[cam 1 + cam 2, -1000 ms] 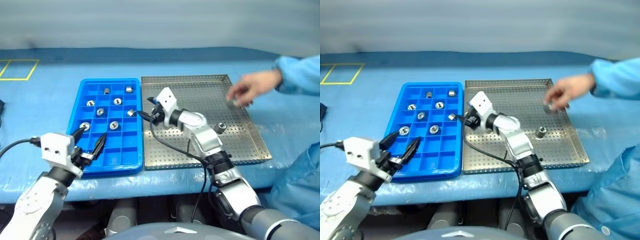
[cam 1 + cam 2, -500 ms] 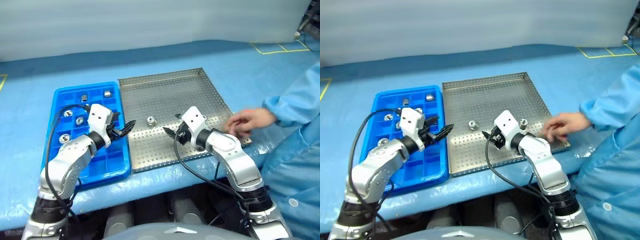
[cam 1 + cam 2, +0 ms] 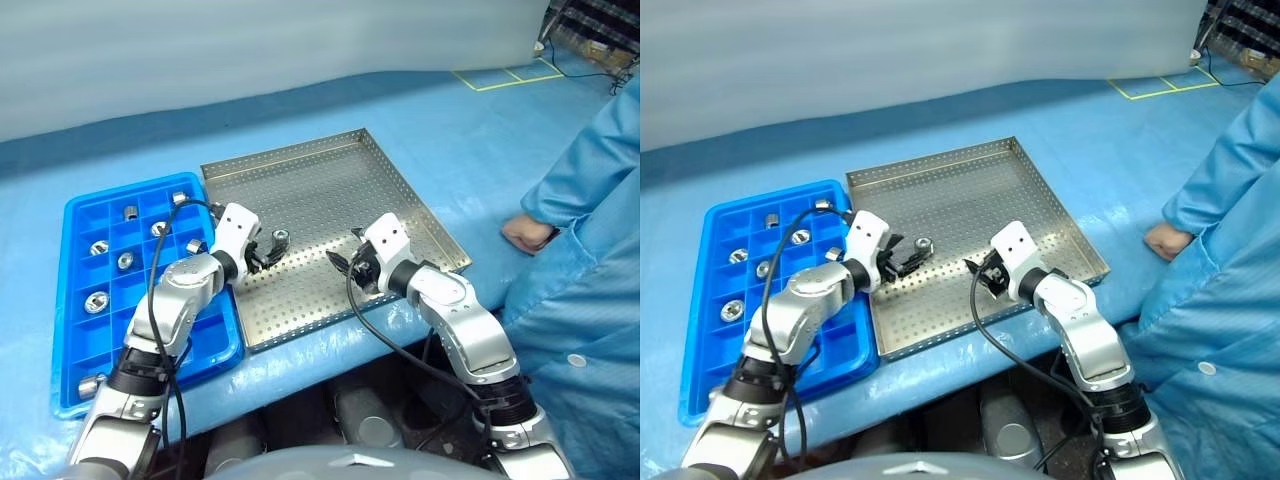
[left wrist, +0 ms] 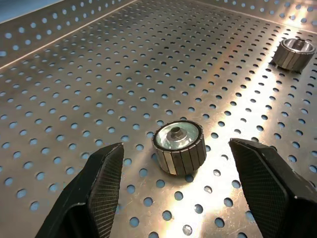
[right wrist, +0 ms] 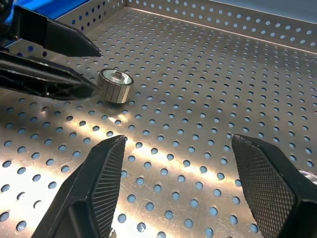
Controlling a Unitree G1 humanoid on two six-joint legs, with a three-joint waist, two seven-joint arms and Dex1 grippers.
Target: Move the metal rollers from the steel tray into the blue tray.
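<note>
A metal roller (image 4: pixel 178 147) stands on end in the steel tray (image 3: pixel 340 190), toward its edge beside the blue tray (image 3: pixel 75 330), between the left gripper's (image 4: pixel 190 186) wide-open fingers. The right gripper (image 5: pixel 190 191) is likewise open and empty. Solid, rigid and slick, the roller probably wants pinching across its ribbed sides.

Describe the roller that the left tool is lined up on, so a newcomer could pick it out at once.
Find the steel tray, the grey perforated square beside the blue tray. Near its edge by the blue tray, a small silver roller stands on end, dark centre hole upward, just ahead of the open left tool. Unlike the rollers in the blue compartments, it sits on bare perforated metal; a second roller lies farther along the tray.
</note>
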